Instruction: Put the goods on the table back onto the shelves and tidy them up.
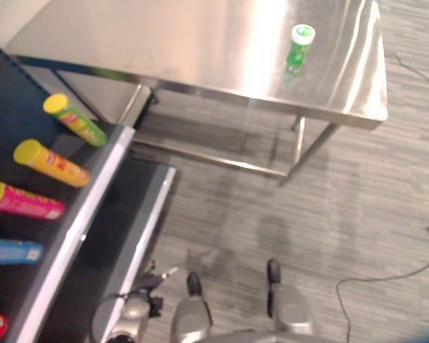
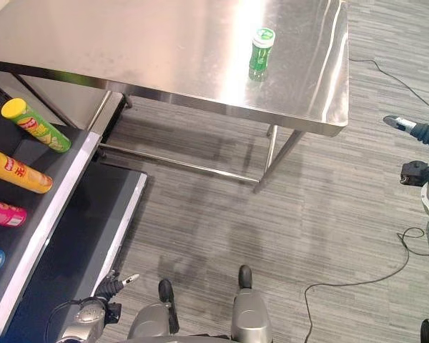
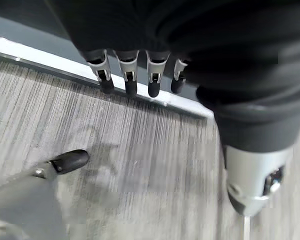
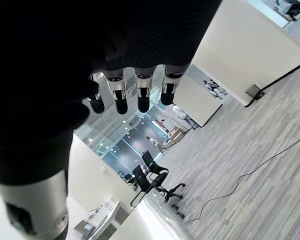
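While the left hand hangs low and the right is raised, both with nothing in them, left hand [image 3: 135,75] fingers straight and apart by the shelf [image 1: 93,207] edge, right hand [image 4: 130,95] likewise relaxed, the green bottle [image 1: 299,46] stands upright on the steel table [image 1: 164,50], well apart from either. Tube cans [image 1: 50,163] lie on the shelf left of the table.

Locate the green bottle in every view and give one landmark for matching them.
Left eye: green bottle stands on the steel table, near its right edge.
Right eye: bottle in the same spot.
Wrist views: floor and office in sight, no bottle.
Landmark: the table's near right corner.
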Robot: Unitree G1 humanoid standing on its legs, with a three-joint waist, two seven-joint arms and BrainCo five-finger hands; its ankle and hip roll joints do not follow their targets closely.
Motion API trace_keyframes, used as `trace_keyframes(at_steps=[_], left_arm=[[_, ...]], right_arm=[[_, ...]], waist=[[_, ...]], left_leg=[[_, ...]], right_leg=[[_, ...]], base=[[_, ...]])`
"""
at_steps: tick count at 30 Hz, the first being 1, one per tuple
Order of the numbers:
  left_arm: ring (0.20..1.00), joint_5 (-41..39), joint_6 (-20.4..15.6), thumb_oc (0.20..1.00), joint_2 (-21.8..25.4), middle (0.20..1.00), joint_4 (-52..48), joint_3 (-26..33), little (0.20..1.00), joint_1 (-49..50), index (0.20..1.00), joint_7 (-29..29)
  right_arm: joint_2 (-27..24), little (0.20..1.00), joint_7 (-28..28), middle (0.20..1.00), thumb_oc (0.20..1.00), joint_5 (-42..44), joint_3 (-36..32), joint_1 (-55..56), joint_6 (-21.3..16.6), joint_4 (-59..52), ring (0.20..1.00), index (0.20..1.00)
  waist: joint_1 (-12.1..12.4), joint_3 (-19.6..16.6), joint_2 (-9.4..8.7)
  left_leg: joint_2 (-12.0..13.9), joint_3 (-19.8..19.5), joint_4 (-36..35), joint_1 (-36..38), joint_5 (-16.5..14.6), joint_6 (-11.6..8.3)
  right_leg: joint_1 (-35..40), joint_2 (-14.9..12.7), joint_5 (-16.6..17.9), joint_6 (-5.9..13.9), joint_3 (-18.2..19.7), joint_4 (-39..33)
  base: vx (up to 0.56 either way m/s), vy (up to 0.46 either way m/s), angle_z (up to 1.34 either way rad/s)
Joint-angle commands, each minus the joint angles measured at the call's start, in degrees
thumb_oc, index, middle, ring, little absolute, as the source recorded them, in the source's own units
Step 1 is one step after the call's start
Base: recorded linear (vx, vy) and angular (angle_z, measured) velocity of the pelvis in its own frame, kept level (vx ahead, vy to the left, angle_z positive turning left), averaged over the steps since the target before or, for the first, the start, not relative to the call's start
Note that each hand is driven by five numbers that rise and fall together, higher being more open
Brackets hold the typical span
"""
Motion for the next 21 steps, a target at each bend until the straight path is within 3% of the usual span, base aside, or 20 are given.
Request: trace_keyframes(at_steps=[1, 2, 3, 4, 7, 8, 11, 14, 18, 21], left_arm=[[1.0, -0.4, -0.7, 1.0, 3.5, 1.0, -1.8, -1.8, 1.0, 0.9, 1.0, -0.4], [1.0, -0.6, -0.7, 1.0, 3.3, 1.0, -2.2, -2.0, 1.0, 0.6, 1.0, -0.3], [1.0, -0.6, -0.6, 1.0, 2.9, 1.0, -3.1, -2.7, 1.0, 0.6, 1.0, -0.7], [1.0, -0.5, -0.4, 1.0, 2.6, 1.0, -3.3, -3.0, 1.0, 0.6, 1.0, -0.9], [1.0, -0.1, -0.4, 1.0, 2.2, 1.0, -3.3, -3.4, 1.0, 0.9, 1.0, -1.2], [1.0, -0.1, -0.4, 1.0, 1.7, 1.0, -3.3, -4.3, 1.0, 1.1, 1.0, -1.6], [1.0, 0.2, -0.2, 1.0, 1.6, 1.0, -3.4, -4.5, 1.0, 1.8, 1.0, -1.9], [1.0, 1.1, 0.1, 1.0, 1.8, 1.0, -2.0, -4.5, 1.0, 1.5, 1.0, -1.7], [1.0, 0.4, -0.1, 1.0, 2.3, 1.0, -2.0, -3.9, 1.0, 1.3, 1.0, -1.1], [1.0, -0.8, -0.4, 1.0, 2.9, 1.0, -3.2, -3.5, 1.0, 1.3, 1.0, -1.2]], right_arm=[[-0.6, 1.0, -0.3, 1.0, 1.0, 1.0, -0.1, -5.0, -3.7, -2.5, 1.0, 1.0], [-0.1, 1.0, -0.3, 1.0, 1.0, 1.0, 0.5, -5.6, -3.6, -3.1, 1.0, 1.0], [0.9, 1.0, -0.7, 1.0, 1.0, 1.1, 1.4, -7.0, -3.6, -3.0, 1.0, 1.0], [1.3, 1.0, -0.7, 1.0, 1.0, 1.1, 1.6, -7.4, -3.5, -2.8, 1.0, 1.0], [1.6, 1.0, -0.9, 1.0, 1.0, 1.0, 2.3, -8.1, -3.6, -2.3, 1.0, 1.0], [2.8, 1.0, -0.9, 1.0, 1.0, 0.9, 3.0, -8.5, -3.3, -1.4, 1.0, 1.0], [3.1, 1.0, -1.0, 1.0, 1.0, 0.4, 3.2, -8.7, -2.9, -0.7, 1.0, 1.0], [3.3, 1.0, -1.1, 1.0, 1.0, 0.1, 2.4, -8.6, -2.5, 0.1, 1.0, 1.0], [2.8, 1.0, -1.1, 1.0, 1.0, 0.4, -0.8, -5.3, -2.4, 0.4, 1.0, 1.0], [2.0, 1.0, -1.4, 1.0, 1.0, 0.6, -1.8, -4.9, -2.4, 1.0, 1.0, 1.0]], waist=[[3.3, -3.4, -4.27], [3.5, -2.6, -4.32], [4.2, -2.3, -4.5], [4.0, -2.6, -4.39], [4.0, -3.0, -4.08], [4.2, -3.6, -3.3], [4.4, -3.8, -2.96], [4.0, -3.3, -2.14], [3.4, -2.4, -2.2], [3.2, -2.2, -2.27]], left_leg=[[2.1, -2.1, 12.9, -2.6, -7.7, -1.01], [0.7, -2.9, 15.6, -3.6, -7.6, -0.78], [-3.4, -3.7, 15.8, -5.4, -9.4, -0.35], [-5.0, -3.3, 14.3, -5.4, -10.5, 0.22], [-6.1, -2.6, 12.7, -5.0, -11.0, 0.88], [-8.7, -5.4, 10.2, -5.0, -11.3, 2.01], [-9.3, -5.1, 9.4, -4.4, -11.5, 2.86], [-10.1, -4.5, 7.1, -1.4, -12.1, 4.42], [-11.4, -7.0, 6.8, 1.2, -13.6, 4.99], [-10.7, -8.4, 6.8, 1.8, -14.2, 4.52]], right_leg=[[2.0, 0.0, -7.2, 0.59, -1.3, 1.0], [2.5, -0.1, -7.2, 0.2, -1.7, 0.9], [3.0, -0.3, -7.1, 0.07, -2.0, 0.2], [2.9, -0.3, -7.0, 0.27, -2.3, 0.1], [2.7, -0.2, -7.1, 0.7, -2.1, 0.2], [2.0, -0.4, -7.2, 1.41, -1.3, 1.5], [1.7, -1.4, -7.0, 2.12, -1.0, 3.1], [-0.7, -4.9, -4.8, 4.08, -0.3, 12.2], [-2.3, -8.1, 0.5, 3.65, -0.1, 19.2], [-3.8, -8.7, 0.5, 3.02, 0.0, 19.4]], base=[[-0.02, -0.167, 0.39], [-0.06, -0.083, 0.08], [-0.05, -0.082, 0.01], [-0.03, -0.041, 0.23], [0.07, 0.075, 0.29], [0.17, 0.191, 0.01], [0.14, 0.163, -0.23], [0.17, 0.164, -0.06], [0.19, 0.014, 0.21], [0.16, -0.136, 0.41]])
